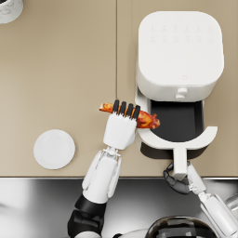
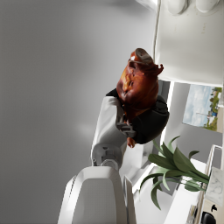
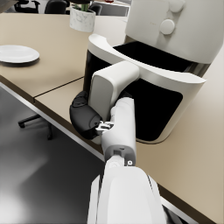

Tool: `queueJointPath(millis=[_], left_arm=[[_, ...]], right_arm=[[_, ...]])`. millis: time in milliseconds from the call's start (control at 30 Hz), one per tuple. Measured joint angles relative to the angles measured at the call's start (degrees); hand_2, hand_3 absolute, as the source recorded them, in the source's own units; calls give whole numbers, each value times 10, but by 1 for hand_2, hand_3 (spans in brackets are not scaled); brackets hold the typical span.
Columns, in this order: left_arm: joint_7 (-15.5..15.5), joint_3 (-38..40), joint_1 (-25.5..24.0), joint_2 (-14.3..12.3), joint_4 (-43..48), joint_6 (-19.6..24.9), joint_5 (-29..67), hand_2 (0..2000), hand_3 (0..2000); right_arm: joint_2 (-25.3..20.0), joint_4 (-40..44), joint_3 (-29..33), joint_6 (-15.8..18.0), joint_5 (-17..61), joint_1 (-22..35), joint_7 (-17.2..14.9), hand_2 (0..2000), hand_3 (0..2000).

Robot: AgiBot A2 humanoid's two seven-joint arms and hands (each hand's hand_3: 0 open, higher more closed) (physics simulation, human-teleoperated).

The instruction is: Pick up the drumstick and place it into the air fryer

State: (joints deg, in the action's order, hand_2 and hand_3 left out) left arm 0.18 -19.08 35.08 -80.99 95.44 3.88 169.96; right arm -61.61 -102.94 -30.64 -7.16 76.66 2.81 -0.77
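Observation:
My left hand (image 1: 123,122) holds the browned drumstick (image 1: 148,120) in the air just left of the air fryer's pulled-out drawer (image 1: 179,122). Its meaty end hangs over the drawer's left rim and its bone end points left. In the left wrist view the drumstick (image 2: 138,85) lies across the dark fingers (image 2: 148,122). The white air fryer (image 1: 179,53) stands on the beige table at the right. My right hand (image 1: 177,182) grips the drawer's white handle (image 1: 180,160); in the right wrist view the hand (image 3: 85,119) is wrapped around the handle (image 3: 109,89).
A white empty plate (image 1: 54,148) lies at the table's front left. A pale pot (image 1: 9,9) stands at the far left corner. The table's front edge (image 1: 56,176) runs along just below the plate, with dark floor beyond.

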Motion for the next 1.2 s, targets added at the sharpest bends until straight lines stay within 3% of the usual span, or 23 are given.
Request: queueJointPath(millis=[233,400,433,600,633,667,800,967,1100,1200], left_arm=[[0,-58,36,-36,-42,0,-150,2000,2000],[0,-94,67,-66,-96,-1,-201,2000,2000],[0,-155,103,-40,-108,0,-205,2000,2000],[0,-174,122,-61,-172,8,-211,2000,2000],[0,-179,123,-64,-180,9,-212,639,1673],[0,-184,121,-65,-181,-1,-212,0,1347],[-1,-179,96,-52,-167,-20,-213,0,40],[-4,-116,17,3,-74,-50,-213,0,0],[-3,-19,-81,63,31,-49,-213,0,0],[-2,62,-148,92,99,-42,-213,0,0]], right_arm=[[43,-32,-19,2,0,-19,2,2000,2000],[55,-32,-21,29,0,-19,4,2000,2000],[56,-32,-20,33,0,-19,4,2000,2000],[58,-32,-20,37,1,-18,5,2000,2000],[58,-32,-21,37,1,-18,5,2000,2000],[58,-32,-21,37,1,-18,5,2000,2000],[58,-32,-21,38,1,-18,5,2000,2000],[52,-24,-19,42,1,-15,5,2000,2000],[35,-6,-11,51,1,-5,5,2000,2000],[8,22,2,63,1,9,5,2000,2000]])
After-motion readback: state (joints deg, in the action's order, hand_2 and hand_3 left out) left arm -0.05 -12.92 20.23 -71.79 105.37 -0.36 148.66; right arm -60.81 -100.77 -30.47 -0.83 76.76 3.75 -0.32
